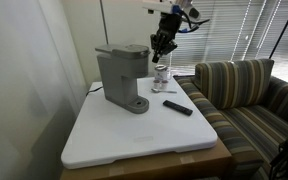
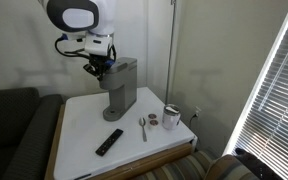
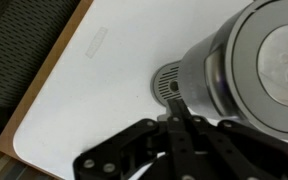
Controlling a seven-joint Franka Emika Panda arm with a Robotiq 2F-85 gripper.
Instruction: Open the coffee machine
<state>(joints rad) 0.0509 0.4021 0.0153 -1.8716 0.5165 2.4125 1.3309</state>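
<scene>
The grey boxy coffee machine [image 1: 121,75] stands on the white table [image 1: 134,140], with its lid down and its round drip base at the front. It shows in both exterior views [image 2: 119,88]. In the wrist view its rounded top [image 3: 249,60] fills the upper right, with the drip base to the left of it. My gripper [image 1: 161,52] hangs beside the machine's top at lid height [image 2: 99,68]. Its fingers [image 3: 174,112] are pressed together and hold nothing.
A small white mug [image 1: 161,76] [image 2: 171,116], a flat black remote [image 1: 178,107] [image 2: 109,142] and a spoon [image 2: 143,127] lie on the table. A striped sofa [image 1: 249,95] stands beside the table. A wall and window blinds are behind.
</scene>
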